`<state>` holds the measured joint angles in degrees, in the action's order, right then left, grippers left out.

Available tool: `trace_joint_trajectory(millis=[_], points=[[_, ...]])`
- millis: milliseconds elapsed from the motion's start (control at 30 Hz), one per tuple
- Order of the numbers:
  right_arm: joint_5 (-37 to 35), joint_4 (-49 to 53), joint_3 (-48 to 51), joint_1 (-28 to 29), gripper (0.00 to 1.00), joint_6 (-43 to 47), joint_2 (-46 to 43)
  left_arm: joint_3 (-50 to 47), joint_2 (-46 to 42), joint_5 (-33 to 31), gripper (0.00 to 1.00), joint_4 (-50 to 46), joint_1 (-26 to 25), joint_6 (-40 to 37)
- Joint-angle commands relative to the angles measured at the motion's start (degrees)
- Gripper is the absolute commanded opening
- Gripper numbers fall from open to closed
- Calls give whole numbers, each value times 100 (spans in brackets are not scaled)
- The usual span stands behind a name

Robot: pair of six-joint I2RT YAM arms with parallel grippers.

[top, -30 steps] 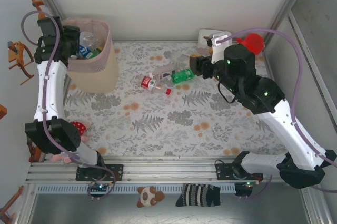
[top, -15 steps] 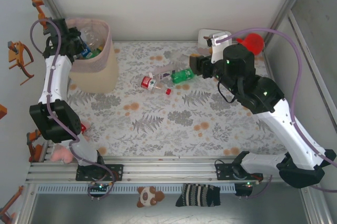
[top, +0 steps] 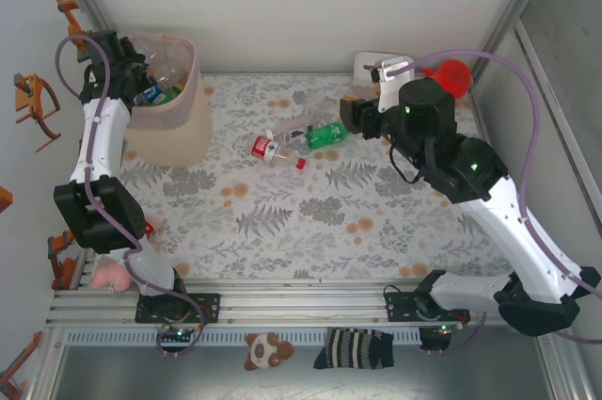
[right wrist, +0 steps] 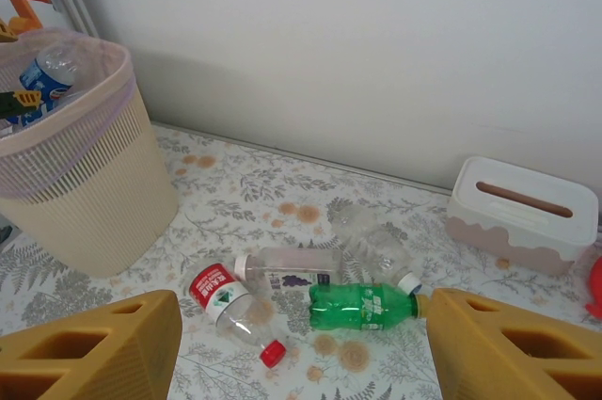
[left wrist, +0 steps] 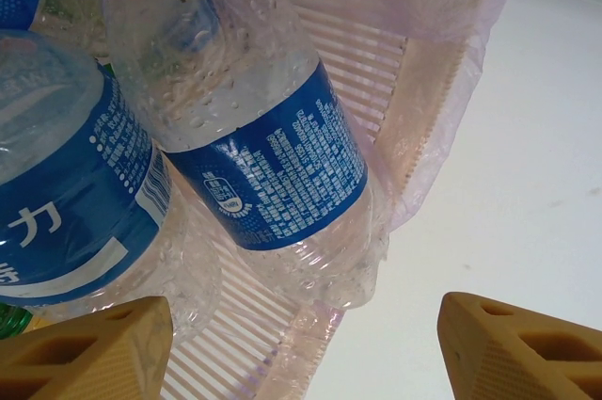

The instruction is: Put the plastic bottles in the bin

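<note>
Where the ribbed beige bin (left wrist: 369,59) curves, dimpled clear bottles (left wrist: 252,122) lie.

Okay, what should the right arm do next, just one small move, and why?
Probably lower the right gripper onto the green bottle: its jaws stand open above it, empty, and the bottle lies on the table, outside the bin.

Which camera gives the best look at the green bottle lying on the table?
The right wrist view: the green bottle lies on its side, close up and unobstructed, with its cap to the right. The top external view shows the same bottle only small, from far above, with little detail.
</note>
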<state>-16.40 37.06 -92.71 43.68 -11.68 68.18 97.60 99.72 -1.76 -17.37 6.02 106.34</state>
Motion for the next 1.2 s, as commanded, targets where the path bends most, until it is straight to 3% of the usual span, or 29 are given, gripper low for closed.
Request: trace_joint_trajectory(millis=[0, 400, 600, 900, 1067, 1167], points=[[-140, -102, 54, -29, 68, 54, -142, 155, -256, -62, 74, -67, -19, -14], [-135, -112, 181, -32, 68, 8, -324, 771, -297, 317, 63, 331, 80, -1277], [-148, -117, 184, -35, 68, 38, -299, 1553, 369, 1071, 59, 570, 291, -1807], [-206, -111, 174, -35, 68, 51, -229, 3228, 1639, 1686, 58, -133, 382, -2426], [-199, -111, 154, -38, 68, 44, -191, 2997, 1882, 1747, 58, -89, 386, -2655], [-196, -111, 147, -35, 68, 47, -187, 2638, 1937, 1886, 52, -28, 382, -2706]])
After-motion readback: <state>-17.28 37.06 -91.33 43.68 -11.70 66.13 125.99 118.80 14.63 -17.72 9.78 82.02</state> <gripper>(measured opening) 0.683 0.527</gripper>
